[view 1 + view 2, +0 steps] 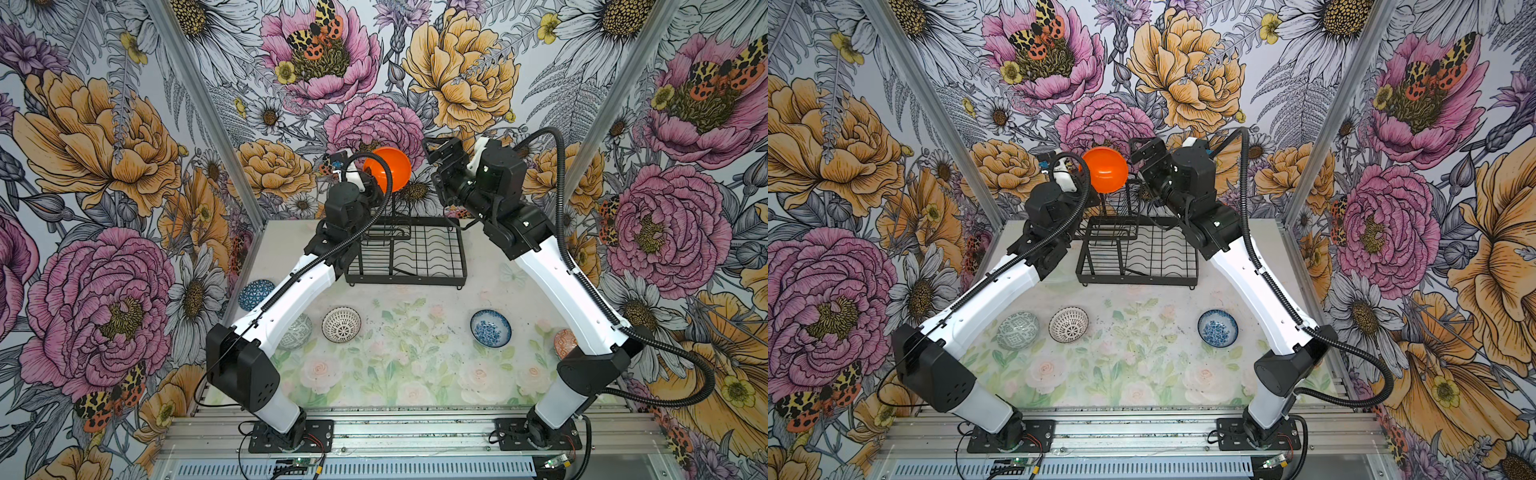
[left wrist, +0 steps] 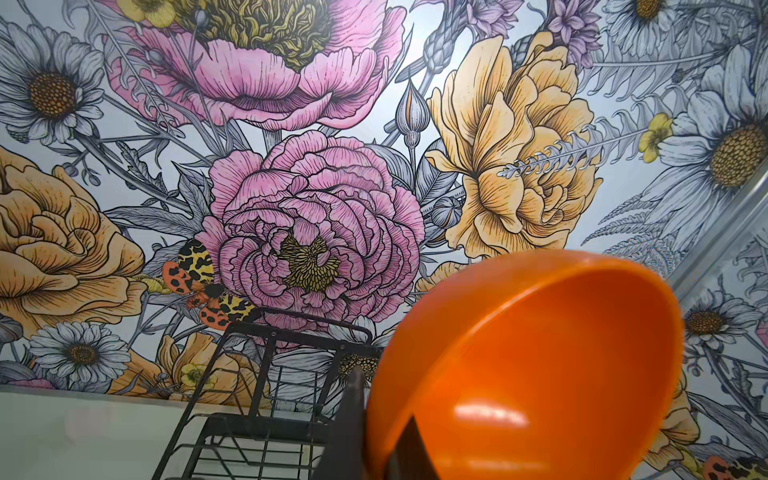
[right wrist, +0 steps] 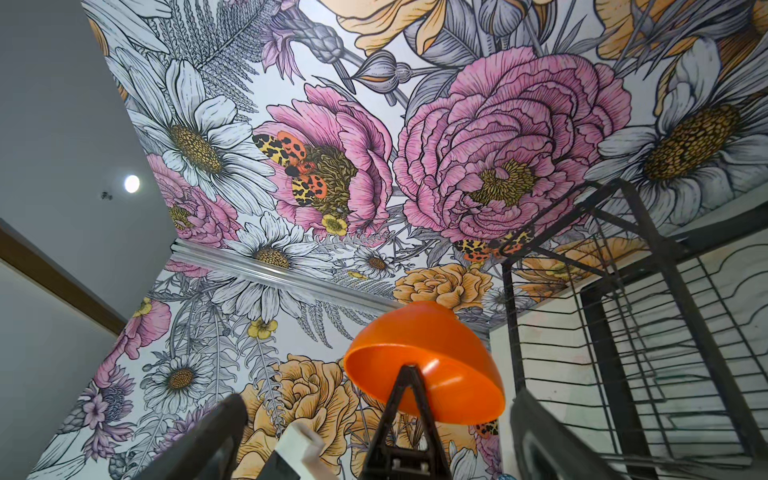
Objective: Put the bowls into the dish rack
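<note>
Holding the orange bowl (image 1: 388,168) by its rim, my left gripper (image 1: 368,187) is clenched on it, high above the back left part of the dish rack (image 1: 407,276). The bowl is tipped on its side. My right gripper (image 1: 434,164) hangs spread wide and empty just to the right of the bowl, apart from it.

From the left wrist I see 1 dark finger (image 2: 409,444) inside the bowl's hollow, with the raised tier (image 2: 291,332) beyond. The right wrist view shows the bowl's outer wall and part of its hollow.

5 more bowls lie on the table (image 1: 415,374) in front of the rack. The white lattice bowl (image 1: 341,324) and blue-white floral bowl (image 1: 490,327) appear in both top views. The blue geometric bowl (image 1: 256,294) and red-orange bowl (image 1: 565,343) appear in a top view only, each beside an arm. The grey-green bowl (image 1: 1017,330) shows whole in a top view.
</note>
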